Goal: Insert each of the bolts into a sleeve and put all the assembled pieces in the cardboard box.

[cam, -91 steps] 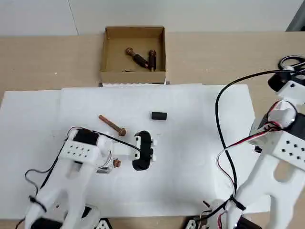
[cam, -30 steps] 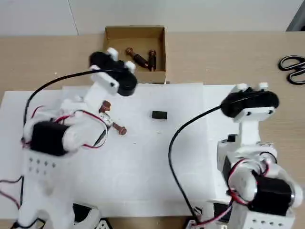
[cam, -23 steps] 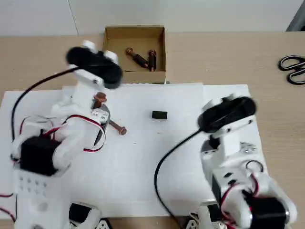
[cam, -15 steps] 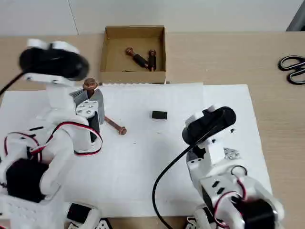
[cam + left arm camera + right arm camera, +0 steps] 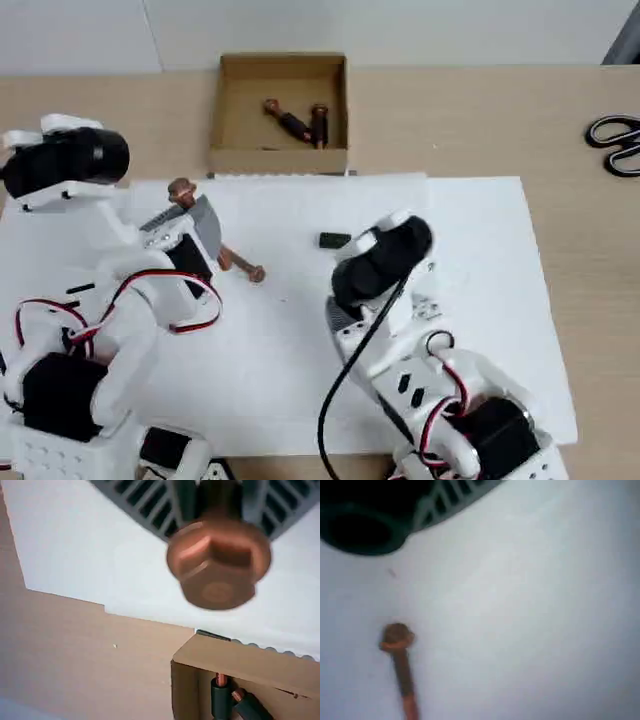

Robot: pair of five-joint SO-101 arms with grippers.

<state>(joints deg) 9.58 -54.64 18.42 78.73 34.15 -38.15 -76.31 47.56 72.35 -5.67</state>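
The step in hand looks like the third assembly. Two finished pieces (image 5: 298, 122) already lie in the cardboard box (image 5: 232, 105). The left gripper (image 5: 188, 212) is clenched on a bolt (image 5: 218, 565), raised above the white sheet (image 5: 470, 220) near the box, with the head sticking out past the jaws. The right gripper (image 5: 415, 510) hangs just beside a black sleeve (image 5: 357, 530), which lies on the sheet. It is clenched on another sleeve. A second bolt (image 5: 240, 264) lies loose on the sheet between the arms. The next move probably calls for bringing the held sleeve to the held bolt. Its bore must then line up squarely with the held bolt's shank, since a slight tilt would likely jam it.
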